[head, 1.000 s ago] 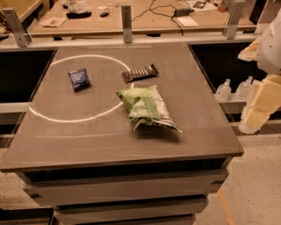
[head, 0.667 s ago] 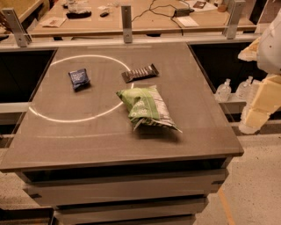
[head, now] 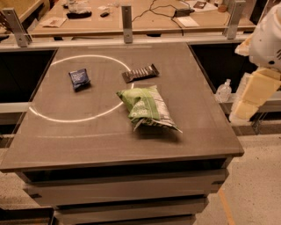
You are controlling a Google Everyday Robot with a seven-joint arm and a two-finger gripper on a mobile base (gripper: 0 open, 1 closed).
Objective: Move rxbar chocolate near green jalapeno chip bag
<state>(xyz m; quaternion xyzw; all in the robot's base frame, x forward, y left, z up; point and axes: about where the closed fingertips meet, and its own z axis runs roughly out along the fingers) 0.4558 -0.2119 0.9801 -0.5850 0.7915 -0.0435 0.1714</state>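
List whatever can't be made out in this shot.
All in the camera view:
- Hand: hangs right of the table; the arm above is cut off by the right edge, so its pose is unclear.
- rxbar chocolate: wrapper lettering too small to read.
- green jalapeno chip bag: its underside is hidden by the bag itself.
- Blue packet: label too small to read.
- Clutter on the back bench: too small, cut off by the top edge.

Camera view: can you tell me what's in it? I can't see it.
A green jalapeno chip bag lies on a gray table, the rxbar chocolate just behind it, not touching. A small blue packet sits to the left inside a white circle. The robot's tool hangs beyond the table's right edge.
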